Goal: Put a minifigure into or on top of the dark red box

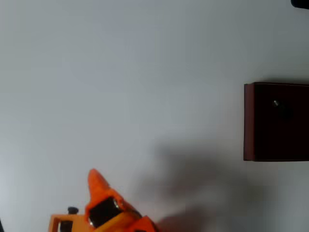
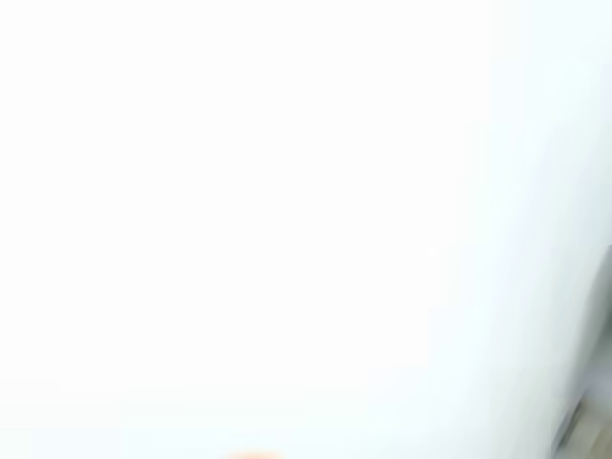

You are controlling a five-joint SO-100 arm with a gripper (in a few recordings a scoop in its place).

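In the overhead view the dark red box (image 1: 248, 121) lies at the right edge, its maroon wall on the left and its interior almost black. A tiny minifigure (image 1: 276, 103) lies inside it near the top. Its pale grey head shows, but the dark body barely stands out from the box floor. My orange gripper (image 1: 93, 176) is at the bottom left, far from the box, and tapers to one point with no gap or object between the fingers. The wrist view is washed out white, with a sliver of an orange finger (image 2: 253, 455) at the bottom edge.
The white table (image 1: 145, 72) spreads between the arm and the box. The arm's shadow falls on the table at the lower middle. A dark object (image 1: 300, 3) sits in the top right corner. A grey blur (image 2: 601, 363) marks the right edge of the wrist view.
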